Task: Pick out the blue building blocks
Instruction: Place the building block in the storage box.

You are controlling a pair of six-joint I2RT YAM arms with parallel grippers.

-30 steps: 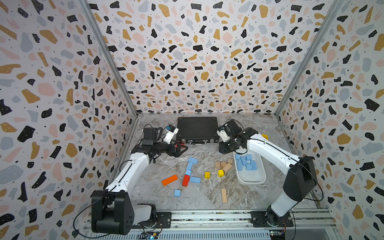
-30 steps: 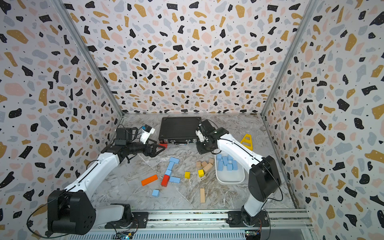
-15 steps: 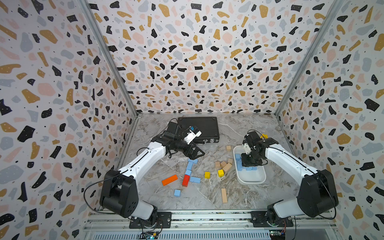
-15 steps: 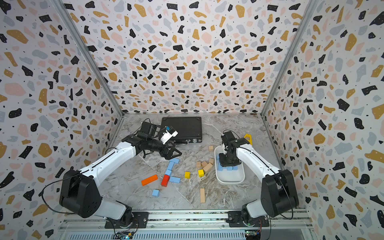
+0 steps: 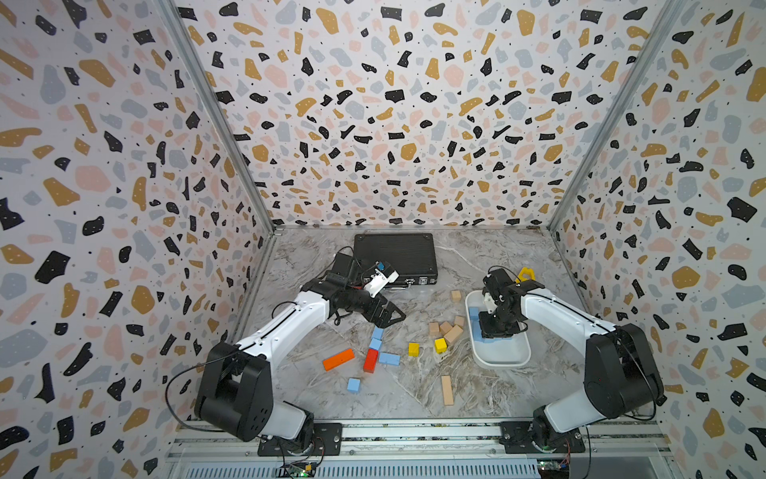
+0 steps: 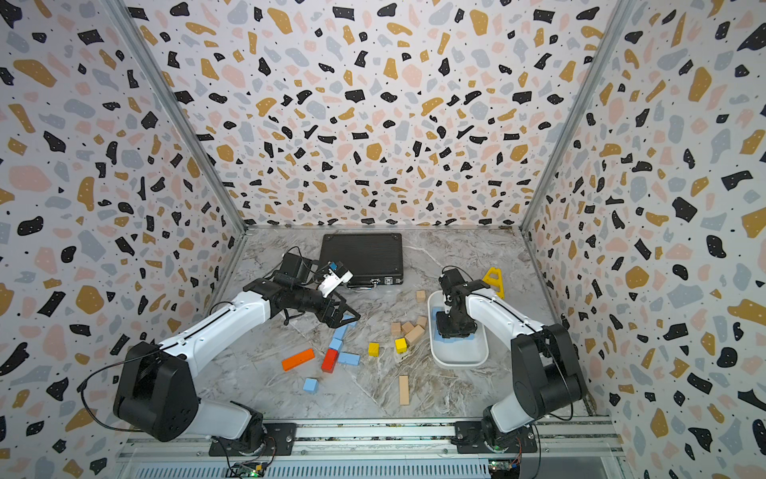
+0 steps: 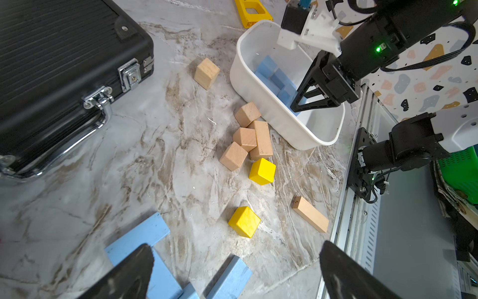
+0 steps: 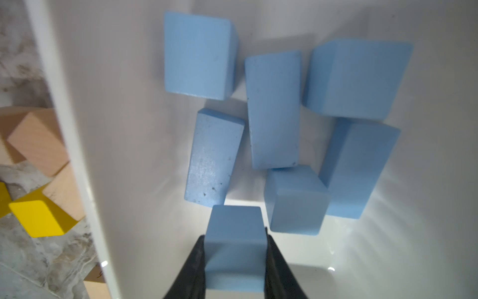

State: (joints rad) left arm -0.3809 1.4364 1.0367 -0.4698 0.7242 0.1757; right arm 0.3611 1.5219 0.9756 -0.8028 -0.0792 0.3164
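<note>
In a top view my right hand (image 5: 497, 327) is hovering in the white tub (image 5: 503, 361), loose blue blocks (image 5: 389, 358) lying on the desk (image 5: 414, 398) apart from it. Left wrist view: my left hand (image 7: 234, 259) is gaping open over a blue bar (image 7: 139, 233). Right wrist view: I am pinching a blue cube (image 8: 234, 227), risking it bouncing off those already in the tub.

Light blue blocks (image 8: 273, 108), white tub (image 5: 503, 354)
A red block (image 5: 371, 360), an orange block (image 5: 338, 359), yellow blocks (image 7: 262, 171), tan blocks (image 7: 261, 139); swirly grey bench (image 7: 168, 155), black case (image 7: 51, 51), spotty walls (image 5: 393, 103).
</note>
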